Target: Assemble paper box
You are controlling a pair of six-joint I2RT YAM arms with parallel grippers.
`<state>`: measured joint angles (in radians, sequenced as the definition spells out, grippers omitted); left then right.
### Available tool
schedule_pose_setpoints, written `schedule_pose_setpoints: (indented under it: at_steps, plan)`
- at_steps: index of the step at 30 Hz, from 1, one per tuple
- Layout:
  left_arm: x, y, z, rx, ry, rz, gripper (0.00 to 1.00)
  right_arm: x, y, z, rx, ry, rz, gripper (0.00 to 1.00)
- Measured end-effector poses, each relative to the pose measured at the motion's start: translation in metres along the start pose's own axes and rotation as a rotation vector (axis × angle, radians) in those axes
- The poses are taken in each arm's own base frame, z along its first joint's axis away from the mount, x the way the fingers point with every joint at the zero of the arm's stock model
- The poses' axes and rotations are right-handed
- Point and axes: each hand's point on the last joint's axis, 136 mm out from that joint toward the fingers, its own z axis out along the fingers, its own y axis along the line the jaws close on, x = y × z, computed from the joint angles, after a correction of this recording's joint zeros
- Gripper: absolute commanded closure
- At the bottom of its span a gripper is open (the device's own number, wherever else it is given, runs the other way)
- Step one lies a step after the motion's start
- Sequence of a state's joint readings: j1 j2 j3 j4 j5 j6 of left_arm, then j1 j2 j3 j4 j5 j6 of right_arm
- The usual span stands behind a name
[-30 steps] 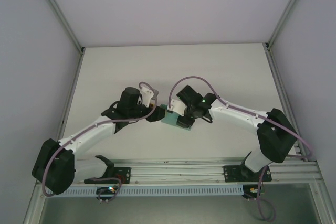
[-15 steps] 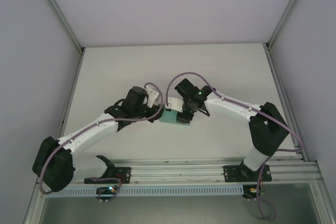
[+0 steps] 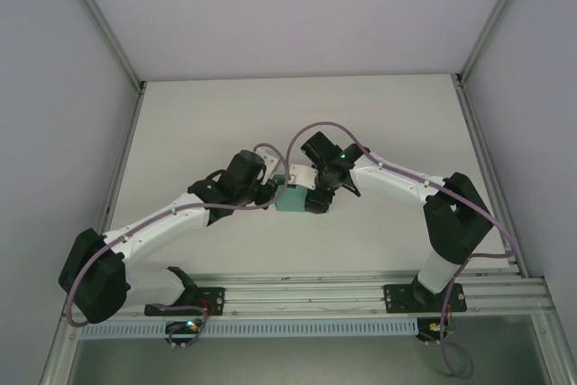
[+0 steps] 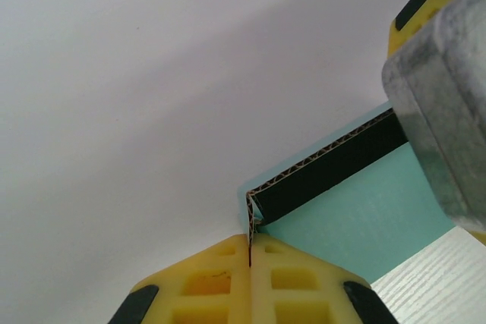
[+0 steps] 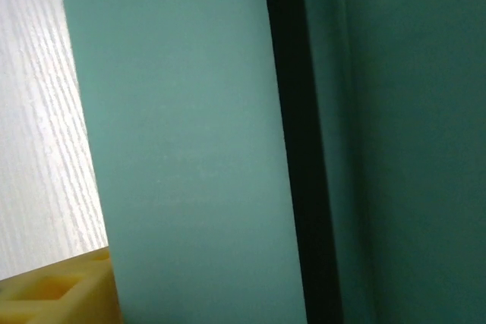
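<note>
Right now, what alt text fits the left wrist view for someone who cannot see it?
The left arm's yellow fingers are shut on a corner of the teal paper box, its corrugated edge showing. The right arm's blurred grey housing looms at upper right.

From above, most of the paper box (image 3: pixel 290 202) is covered by the two wrists, and how the jaws of the right gripper (image 3: pixel 311 197) stand cannot be told. At both wrist cameras the box is cut off by picture edges, and in the left one part of it is hidden behind a blurred grey housing (image 4: pixel 440 104).

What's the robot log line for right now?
left gripper: shut on box corner | right gripper: at box, grip unclear | box: between both grippers
</note>
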<state>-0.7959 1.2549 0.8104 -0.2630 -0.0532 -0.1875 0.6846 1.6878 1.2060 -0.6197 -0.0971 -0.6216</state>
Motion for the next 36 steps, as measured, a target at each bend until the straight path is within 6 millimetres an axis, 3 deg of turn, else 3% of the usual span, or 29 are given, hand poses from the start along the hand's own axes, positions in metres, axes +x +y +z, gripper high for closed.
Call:
schedule_pose_setpoints:
  at_steps: [5, 12, 16, 20, 26, 28, 33, 36]
  plan:
    - [0.000, 0.000, 0.000, -0.005, -0.007, -0.006, 1.00, 0.000, -0.004, -0.008, 0.052, -0.036, 0.057, 0.00]
    - [0.003, -0.004, -0.003, 0.006, -0.016, 0.003, 1.00, -0.018, -0.019, -0.059, 0.181, -0.211, 0.177, 0.01]
    - [0.003, -0.006, -0.003, 0.008, -0.016, 0.006, 1.00, -0.020, -0.027, -0.091, 0.247, -0.280, 0.315, 0.19]
    - [0.004, -0.007, -0.003, 0.008, -0.016, 0.010, 1.00, -0.008, -0.025, -0.103, 0.258, -0.271, 0.462, 0.29]
    - [0.004, -0.007, -0.003, 0.006, -0.016, 0.012, 1.00, 0.019, -0.011, -0.094, 0.220, -0.163, 0.648, 0.44]
    - [0.004, -0.008, -0.003, 0.006, -0.016, 0.021, 1.00, 0.027, -0.008, -0.088, 0.212, -0.120, 0.695, 0.58]
    - [0.005, -0.011, -0.003, 0.009, -0.016, 0.034, 1.00, 0.039, -0.003, -0.073, 0.198, -0.036, 0.760, 0.66]
    - [0.005, -0.012, -0.004, 0.007, -0.016, 0.042, 1.00, 0.041, -0.003, -0.072, 0.199, -0.025, 0.783, 0.83]
